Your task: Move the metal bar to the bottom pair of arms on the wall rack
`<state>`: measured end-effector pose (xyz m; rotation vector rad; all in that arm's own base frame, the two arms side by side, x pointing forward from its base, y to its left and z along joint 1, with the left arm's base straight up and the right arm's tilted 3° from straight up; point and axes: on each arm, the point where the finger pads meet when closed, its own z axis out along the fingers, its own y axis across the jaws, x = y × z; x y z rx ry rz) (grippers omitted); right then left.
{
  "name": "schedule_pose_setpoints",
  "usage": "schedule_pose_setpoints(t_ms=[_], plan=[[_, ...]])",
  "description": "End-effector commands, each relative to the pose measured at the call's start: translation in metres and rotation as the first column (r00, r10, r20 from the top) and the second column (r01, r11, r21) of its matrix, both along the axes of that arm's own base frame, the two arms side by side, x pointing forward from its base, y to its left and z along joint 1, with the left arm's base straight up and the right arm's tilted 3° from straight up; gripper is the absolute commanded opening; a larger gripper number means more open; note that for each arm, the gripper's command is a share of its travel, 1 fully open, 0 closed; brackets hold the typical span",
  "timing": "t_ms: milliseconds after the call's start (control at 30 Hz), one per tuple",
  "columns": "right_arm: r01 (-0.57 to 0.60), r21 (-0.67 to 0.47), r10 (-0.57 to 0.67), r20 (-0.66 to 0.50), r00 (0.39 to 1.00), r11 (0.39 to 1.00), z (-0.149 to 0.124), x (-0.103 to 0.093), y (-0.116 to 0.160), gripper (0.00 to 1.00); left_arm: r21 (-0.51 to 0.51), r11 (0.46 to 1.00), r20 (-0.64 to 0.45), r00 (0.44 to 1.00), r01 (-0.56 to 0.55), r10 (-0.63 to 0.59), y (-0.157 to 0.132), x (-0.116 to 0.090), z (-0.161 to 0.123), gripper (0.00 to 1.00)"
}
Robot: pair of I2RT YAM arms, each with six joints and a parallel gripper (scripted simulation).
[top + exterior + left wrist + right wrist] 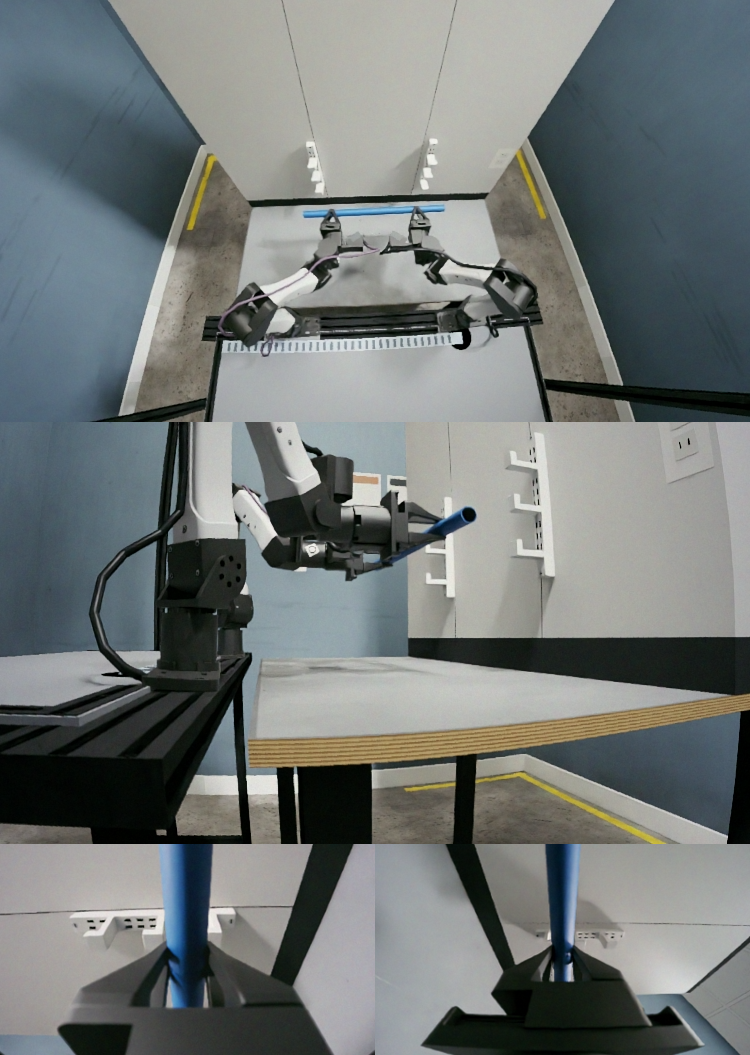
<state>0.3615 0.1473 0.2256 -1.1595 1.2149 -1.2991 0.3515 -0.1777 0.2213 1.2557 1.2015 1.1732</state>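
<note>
Wrist views: the bar [375, 211] [456, 520] [187, 900] [562, 896] runs off the top edge and hides part of the rack [310, 146] [548, 516] [127, 913] [616, 932]. My left claw [330, 211] [373, 564] [187, 949] blurs close up. Exterior: bar's far end indistinct behind my claws; my right arm [212, 479] cropped above.
</note>
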Motion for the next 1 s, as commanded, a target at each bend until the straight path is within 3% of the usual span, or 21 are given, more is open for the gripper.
schedule_pose_setpoints(t_ms=[0, 967], plan=[[0.013, 0.018, -0.014, 0.019, 1.0, 1.0, 0.009, 0.01, -0.002, 0.0, -0.023, 1.0, 0.04, 0.999, -0.001, 0.002, -0.002, 0.012, 0.018, 0.0], [0.013, 0.018, -0.014, 0.019, 1.0, 1.0, 0.012, 0.053, -0.005, 0.0, -0.023, 1.0, 0.04, 0.999, -0.001, 0.002, -0.003, 0.055, 0.02, 0.0]])
